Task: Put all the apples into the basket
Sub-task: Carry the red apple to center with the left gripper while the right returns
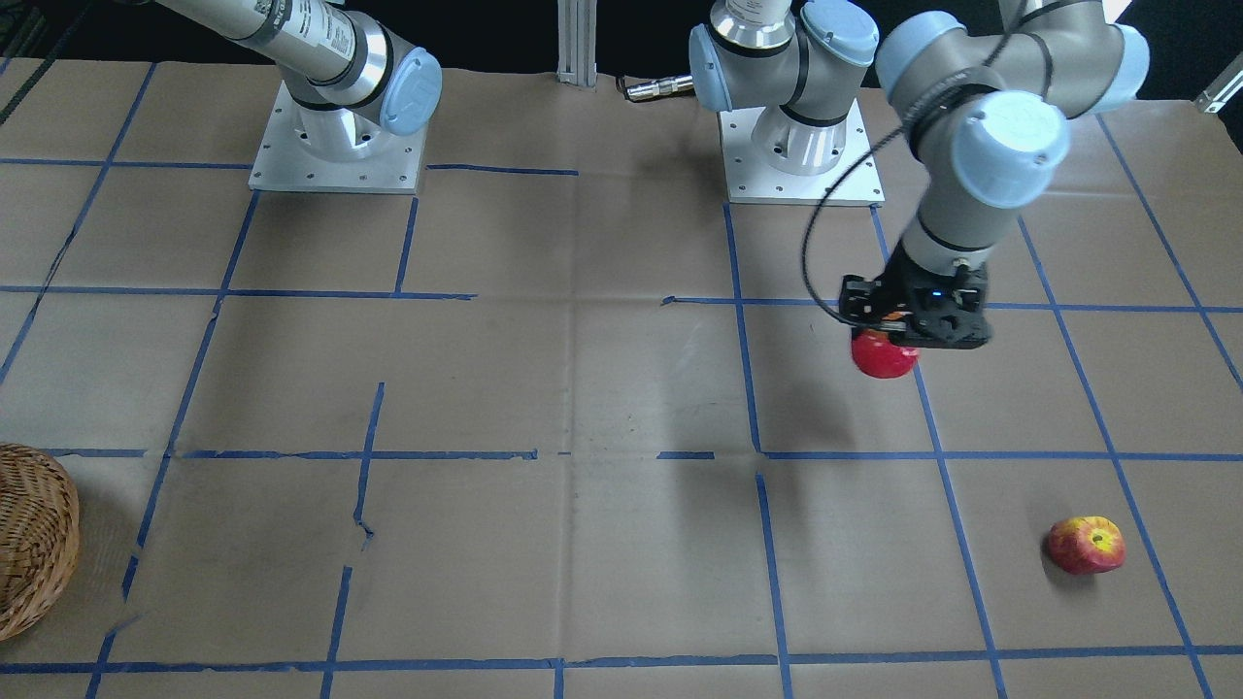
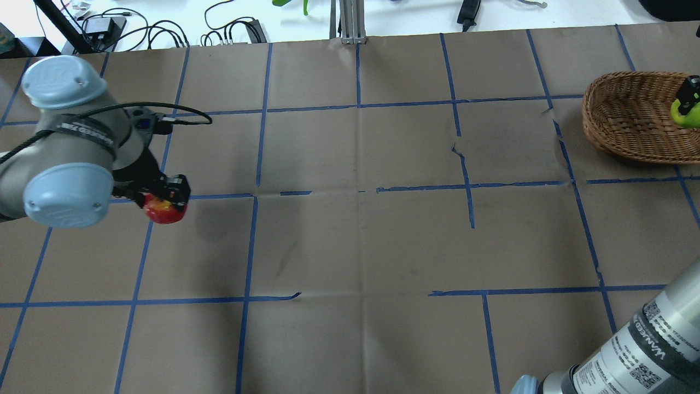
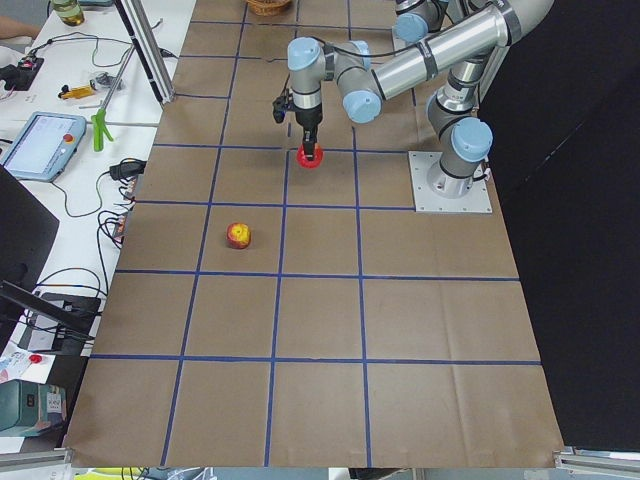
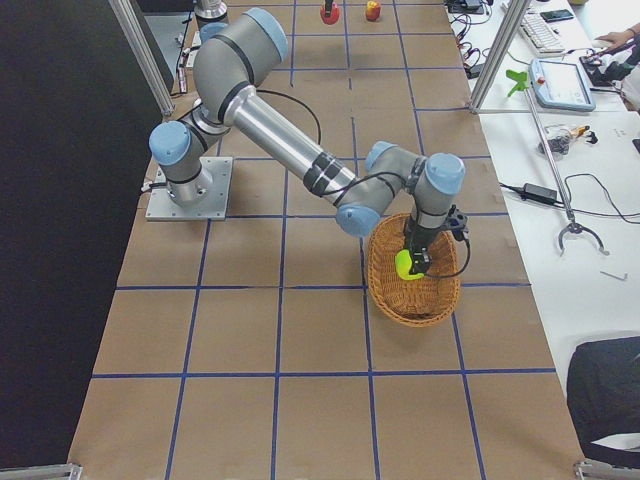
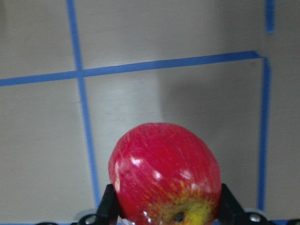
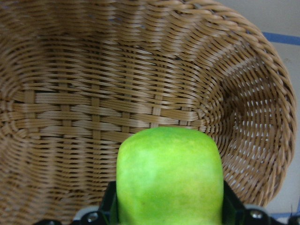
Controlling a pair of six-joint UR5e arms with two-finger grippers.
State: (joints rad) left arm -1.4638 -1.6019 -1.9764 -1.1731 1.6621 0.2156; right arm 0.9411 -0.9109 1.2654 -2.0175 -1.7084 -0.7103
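Note:
My left gripper [image 1: 889, 340] is shut on the deep red apple [image 1: 884, 356] and holds it above the table; the apple fills the left wrist view [image 5: 165, 174] and shows in the overhead view [image 2: 164, 210]. My right gripper [image 4: 418, 262] is shut on the lime green apple [image 6: 169, 179] and holds it over the inside of the wicker basket [image 6: 93, 93]; the green apple and the basket also show in the overhead view [image 2: 686, 115], [image 2: 629, 117]. The red apple with yellow patches [image 1: 1086, 545] lies on the table, apart from both grippers.
The table is covered in brown paper with a grid of blue tape [image 2: 358, 189]. The two arm bases [image 1: 338, 146] stand at the robot's edge. In the front-facing view the basket [image 1: 34, 539] is cut off at the left edge. Cables and a tablet [image 3: 45, 140] lie on a side bench.

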